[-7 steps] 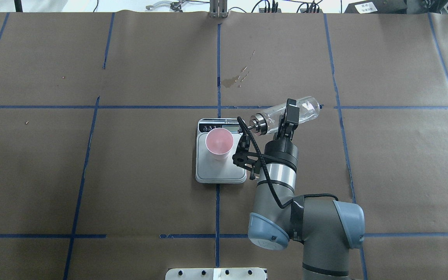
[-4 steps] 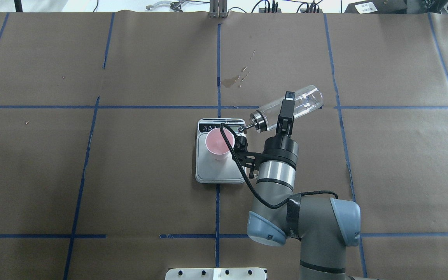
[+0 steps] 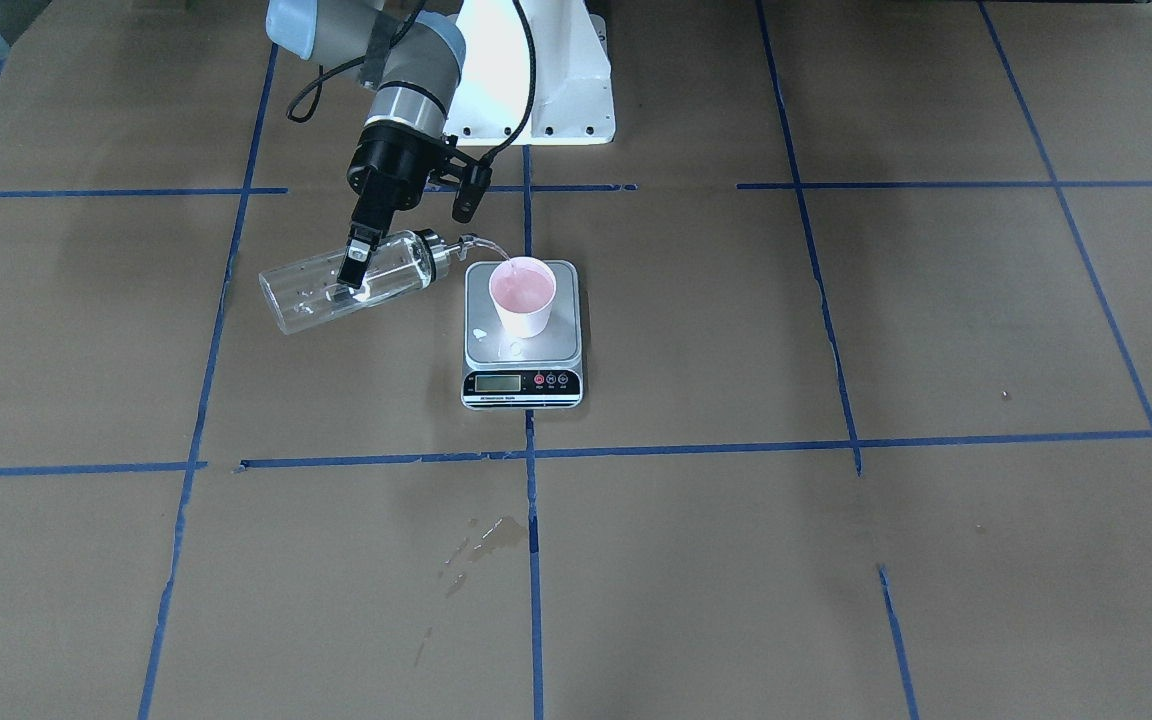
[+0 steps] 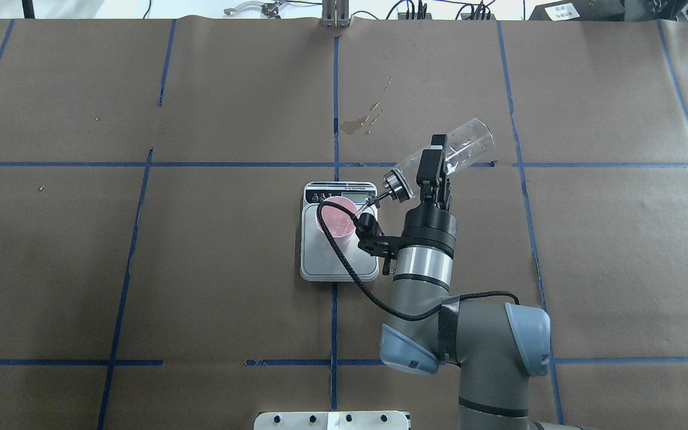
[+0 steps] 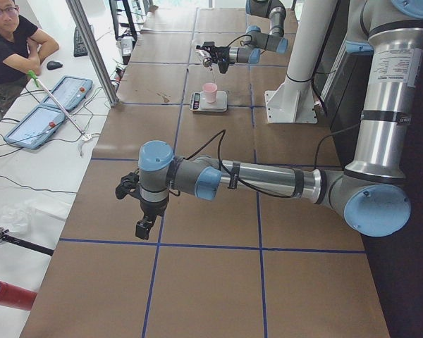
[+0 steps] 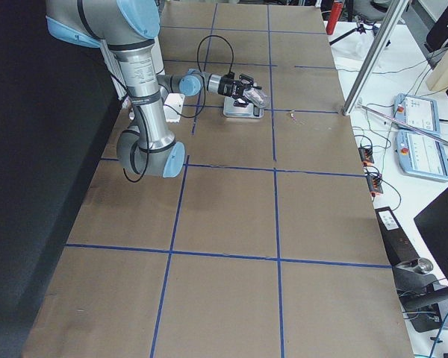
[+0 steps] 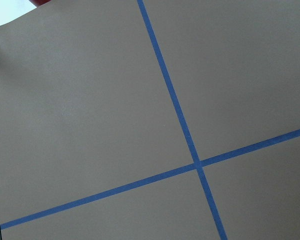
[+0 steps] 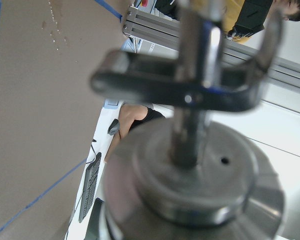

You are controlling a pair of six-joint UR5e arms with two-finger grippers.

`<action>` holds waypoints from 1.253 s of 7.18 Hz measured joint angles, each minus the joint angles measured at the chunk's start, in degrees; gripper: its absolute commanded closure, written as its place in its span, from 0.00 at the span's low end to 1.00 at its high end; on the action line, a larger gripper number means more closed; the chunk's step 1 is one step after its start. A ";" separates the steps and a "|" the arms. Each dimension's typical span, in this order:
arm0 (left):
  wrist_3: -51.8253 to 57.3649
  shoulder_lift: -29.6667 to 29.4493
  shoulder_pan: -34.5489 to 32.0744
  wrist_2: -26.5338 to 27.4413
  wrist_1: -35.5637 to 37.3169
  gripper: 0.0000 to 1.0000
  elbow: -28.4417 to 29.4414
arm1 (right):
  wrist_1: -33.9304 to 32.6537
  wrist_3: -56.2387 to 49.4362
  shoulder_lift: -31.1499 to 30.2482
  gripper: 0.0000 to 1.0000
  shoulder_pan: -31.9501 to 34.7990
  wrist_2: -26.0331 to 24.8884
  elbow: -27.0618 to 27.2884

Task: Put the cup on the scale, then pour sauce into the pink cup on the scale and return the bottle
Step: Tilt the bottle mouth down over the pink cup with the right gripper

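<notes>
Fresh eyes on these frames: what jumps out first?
The clear bottle, tipped nearly flat in the right gripper mid-table, sends a thin stream of sauce into the pink cup, which stands on the scale. Next comes a dark stain on the brown paper, on the operators' side of the scale.

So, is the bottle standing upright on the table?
No, the right gripper holds the bottle tilted in the air, its spout pointing toward the cup on the scale.
</notes>
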 measured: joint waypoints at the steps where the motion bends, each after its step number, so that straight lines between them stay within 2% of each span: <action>1: 0.00 0.09 0.00 0.00 0.00 0.00 -0.03 | 0.00 -1.38 -0.01 1.00 0.09 -0.54 -0.01; 7: 0.00 0.16 0.00 0.00 0.00 0.00 -0.10 | 0.75 -3.14 0.12 1.00 0.35 -0.94 0.03; 9: -0.05 0.18 -0.03 0.00 0.08 0.00 -0.69 | 5.26 -2.62 -0.19 1.00 0.44 0.24 0.03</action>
